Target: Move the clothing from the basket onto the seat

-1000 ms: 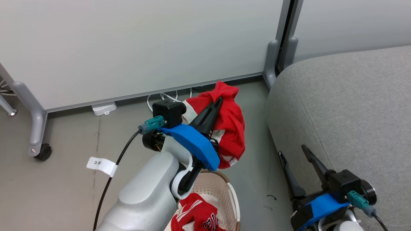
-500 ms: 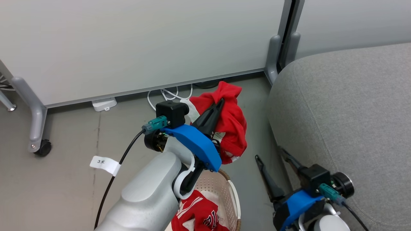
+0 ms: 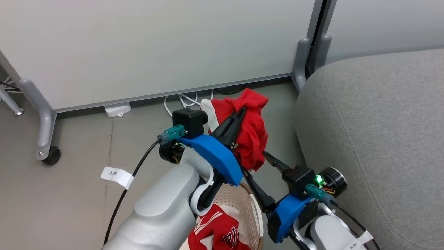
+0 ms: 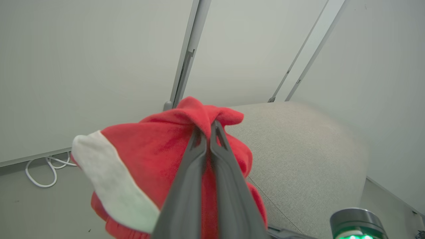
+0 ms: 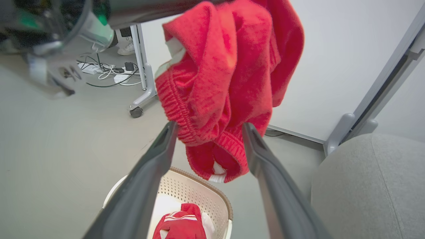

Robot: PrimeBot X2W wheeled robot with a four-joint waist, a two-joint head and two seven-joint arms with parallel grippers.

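My left gripper point(image 3: 240, 111) is shut on a red garment with a white panel point(image 3: 255, 133), which hangs bunched in the air above the floor, left of the grey seat point(image 3: 374, 132). The left wrist view shows the left gripper point(image 4: 207, 127) pinching a fold of that garment point(image 4: 149, 156), with the seat point(image 4: 298, 156) beyond. My right gripper point(image 3: 256, 165) is open just below the hanging cloth; in its own view the right gripper point(image 5: 209, 126) has a finger on either side of the garment's point(image 5: 225, 73) lower hem. Below stands the cream basket point(image 3: 239, 201), holding another red clothing piece point(image 3: 216, 232).
White partition panels on grey feet stand behind, with a caster point(image 3: 52, 156) at the left. White cables point(image 3: 187, 100) and a small white box point(image 3: 118, 109) lie on the floor by the panel. The left arm's black cable carries a paper tag point(image 3: 116, 173).
My right gripper has swung left from beside the seat to just under the hanging garment. The left gripper keeps its hold; the camera has shifted slightly.
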